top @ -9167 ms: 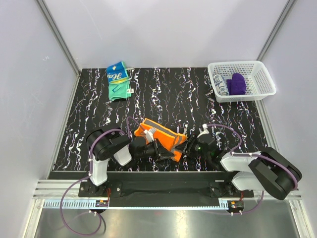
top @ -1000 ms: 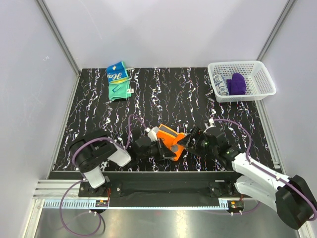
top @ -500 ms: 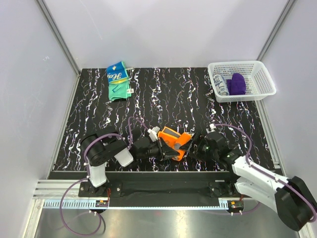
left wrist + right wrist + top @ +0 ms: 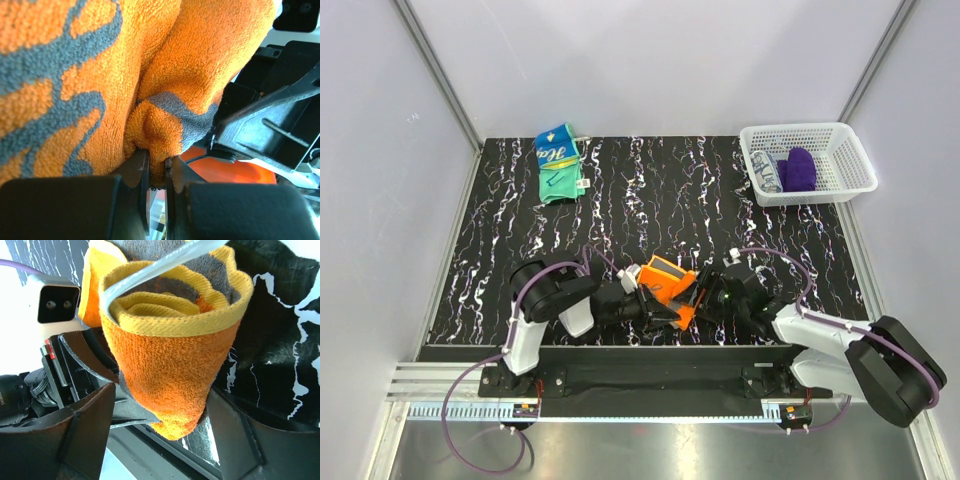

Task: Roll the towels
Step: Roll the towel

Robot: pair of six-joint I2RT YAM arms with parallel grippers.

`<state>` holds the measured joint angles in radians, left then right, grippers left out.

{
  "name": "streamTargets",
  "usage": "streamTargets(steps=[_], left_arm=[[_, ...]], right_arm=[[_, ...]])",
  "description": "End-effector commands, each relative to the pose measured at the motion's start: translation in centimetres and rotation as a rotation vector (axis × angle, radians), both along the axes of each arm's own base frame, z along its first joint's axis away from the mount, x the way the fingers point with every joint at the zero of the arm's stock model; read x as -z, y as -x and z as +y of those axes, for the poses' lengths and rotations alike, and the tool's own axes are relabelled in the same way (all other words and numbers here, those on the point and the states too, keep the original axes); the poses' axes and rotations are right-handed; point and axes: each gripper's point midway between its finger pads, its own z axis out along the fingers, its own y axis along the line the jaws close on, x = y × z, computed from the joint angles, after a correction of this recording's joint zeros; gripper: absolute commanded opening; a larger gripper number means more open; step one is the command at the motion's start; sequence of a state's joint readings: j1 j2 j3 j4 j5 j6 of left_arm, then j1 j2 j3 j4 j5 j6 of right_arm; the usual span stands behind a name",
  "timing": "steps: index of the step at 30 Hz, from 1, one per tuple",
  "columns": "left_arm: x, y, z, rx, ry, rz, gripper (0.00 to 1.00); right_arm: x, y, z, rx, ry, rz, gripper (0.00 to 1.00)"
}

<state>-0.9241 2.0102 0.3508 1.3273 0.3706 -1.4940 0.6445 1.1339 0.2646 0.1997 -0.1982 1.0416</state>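
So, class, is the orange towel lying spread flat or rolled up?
Rolled up. The orange towel shows coiled layers at its end in the right wrist view, and from above it is a compact bundle.

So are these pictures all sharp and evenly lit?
Top view: even light, all sharp. Left wrist view: the orange towel fills the frame crisply; the far right has only small bright patches. Right wrist view: towel sharp, left side washed out white.

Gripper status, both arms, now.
Left gripper: shut, pinching a fold of the orange towel.
Right gripper: open, jaws either side of that towel's rolled end.
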Motion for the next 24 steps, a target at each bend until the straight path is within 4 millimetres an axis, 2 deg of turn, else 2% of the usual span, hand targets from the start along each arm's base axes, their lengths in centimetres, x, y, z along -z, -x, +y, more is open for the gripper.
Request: streamTargets(steps=[1, 7, 9, 12, 15, 17, 19, 20, 21, 22, 23, 24], left_arm=[[-3.8, -0.1, -0.5, 0.014, 0.169, -0.101, 0.01], [-4.0, -0.1, -0.6, 0.024, 0.160, -0.113, 0.02], [-4.4, -0.1, -0.6, 0.025, 0.157, -0.127, 0.02], [-4.2, 0.0, -0.4, 0.030, 0.138, -0.129, 0.02], [-4.2, 0.2, -0.4, 0.039, 0.138, -0.126, 0.02], [-4.2, 0.4, -0.3, 0.046, 0.138, -0.130, 0.04], [-4.1, 0.5, -0.3, 0.057, 0.128, -0.136, 0.08], [-4.5, 0.5, -0.4, 0.065, 0.124, -0.163, 0.14], [-4.4, 0.4, -0.4, 0.070, 0.110, -0.175, 0.17], [-3.4, 0.6, -0.1, 0.076, 0.057, -0.158, 0.20], [-4.2, 0.4, -0.1, 0.078, 0.050, -0.211, 0.29], [-4.1, 0.3, 0.1, 0.079, 0.026, -0.223, 0.32]], right_arm=[[-0.8, -1.0, 0.7, -0.002, 0.005, -0.052, 0.78], [0.0, -0.9, 1.1, -0.016, 0.033, -0.043, 0.59], [0.2, -1.1, 1.0, -0.012, 0.047, -0.045, 0.59], [0.3, -1.4, 0.5, 0.002, 0.085, -0.054, 0.66], [0.0, -1.7, 0.6, -0.005, 0.101, -0.066, 0.65], [0.2, -1.7, 0.6, -0.014, 0.103, -0.061, 0.52], [0.2, -1.7, 0.8, -0.020, 0.101, -0.054, 0.41], [0.4, -1.5, 0.8, -0.023, 0.103, -0.045, 0.38], [0.4, -1.5, 0.9, -0.026, 0.102, -0.041, 0.36], [0.4, -1.4, 0.9, -0.027, 0.104, -0.039, 0.34], [0.5, -1.3, 0.7, -0.027, 0.111, -0.031, 0.34], [0.4, -1.3, 0.7, -0.027, 0.111, -0.031, 0.34]])
